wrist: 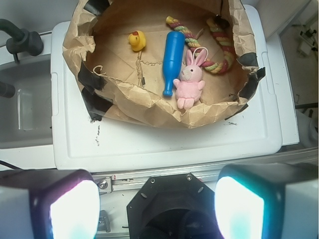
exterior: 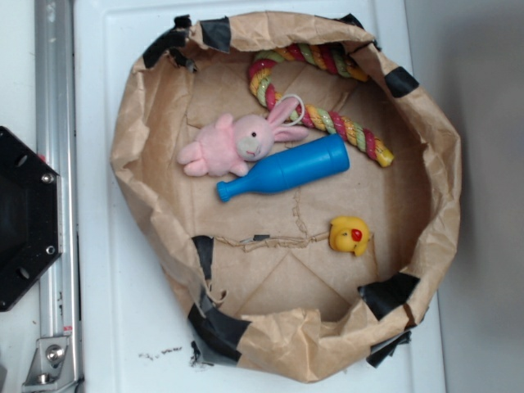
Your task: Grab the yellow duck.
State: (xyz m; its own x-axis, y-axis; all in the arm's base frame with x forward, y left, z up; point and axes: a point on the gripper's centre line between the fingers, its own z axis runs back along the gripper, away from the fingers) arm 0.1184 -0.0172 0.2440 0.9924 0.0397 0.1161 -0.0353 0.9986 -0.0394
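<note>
The yellow duck (exterior: 350, 236) is a small rounded toy with a red spot, lying on the floor of the brown paper basket (exterior: 135, 155) at its lower right. In the wrist view the yellow duck (wrist: 137, 40) sits at the basket's far left. My gripper (wrist: 156, 209) is open, its two glowing pads spread wide at the bottom of the wrist view, with nothing between them. It hovers high above the black robot base, well short of the paper basket (wrist: 149, 107). The gripper does not appear in the exterior view.
Inside the basket lie a pink bunny (exterior: 233, 143), a blue bowling pin (exterior: 286, 168) and a multicoloured rope (exterior: 327, 119). The basket stands on a white lid (wrist: 164, 142). A black robot base (exterior: 20, 217) and a metal rail (exterior: 56, 164) are at the left.
</note>
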